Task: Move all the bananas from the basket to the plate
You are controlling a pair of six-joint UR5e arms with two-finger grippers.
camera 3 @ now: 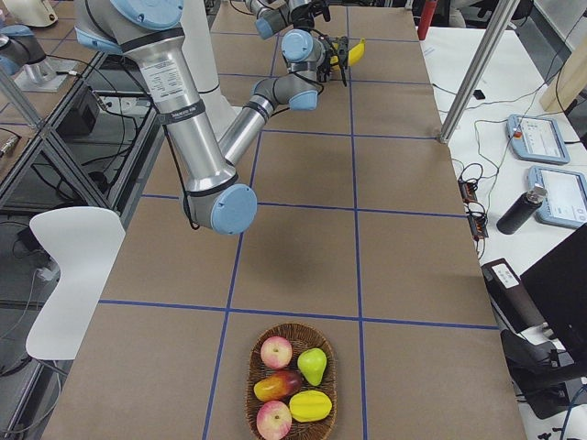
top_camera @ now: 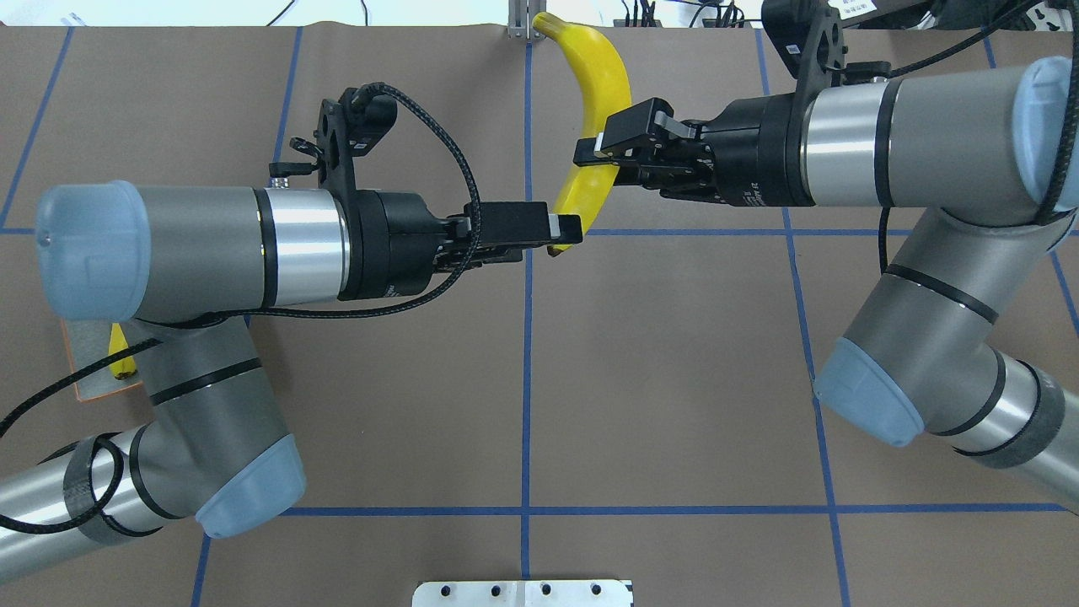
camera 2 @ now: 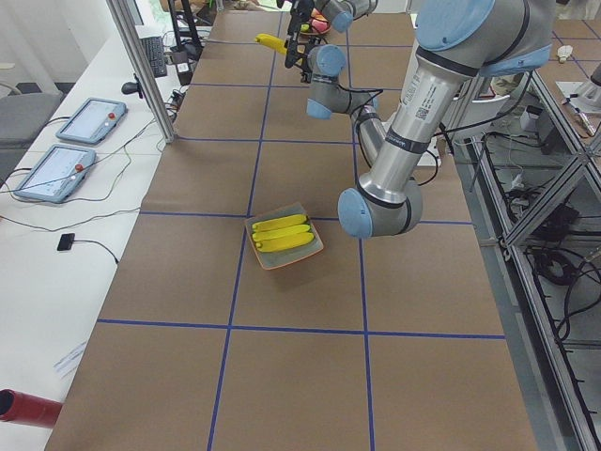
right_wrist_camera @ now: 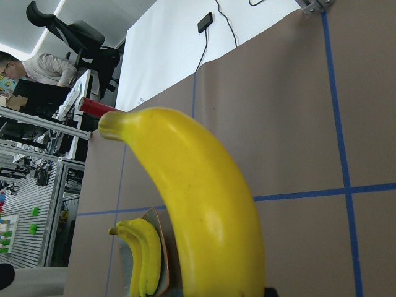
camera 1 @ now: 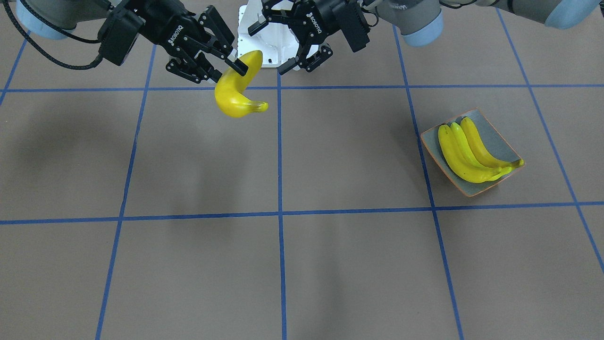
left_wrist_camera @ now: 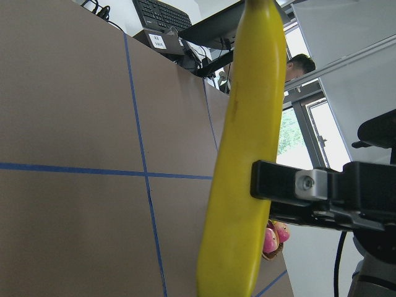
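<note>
My right gripper (camera 1: 230,70) is shut on the middle of one yellow banana (camera 1: 233,97) and holds it in the air over the table's centre line. The overhead view shows the same grip (top_camera: 603,156) on the banana (top_camera: 603,84). My left gripper (camera 1: 283,47) is open, its fingertips (top_camera: 566,228) right by the banana's lower end without closing on it. The banana fills both wrist views (left_wrist_camera: 247,154) (right_wrist_camera: 204,204). The grey plate (camera 1: 500,141) with an orange rim holds three bananas (camera 1: 467,151) side by side.
The wicker basket (camera 3: 292,341) at the right end of the table holds apples, a pear and other fruit, with no banana showing in it. The white pedestal base (camera 1: 255,42) stands behind the grippers. My left arm hides most of the plate (top_camera: 84,362) from overhead.
</note>
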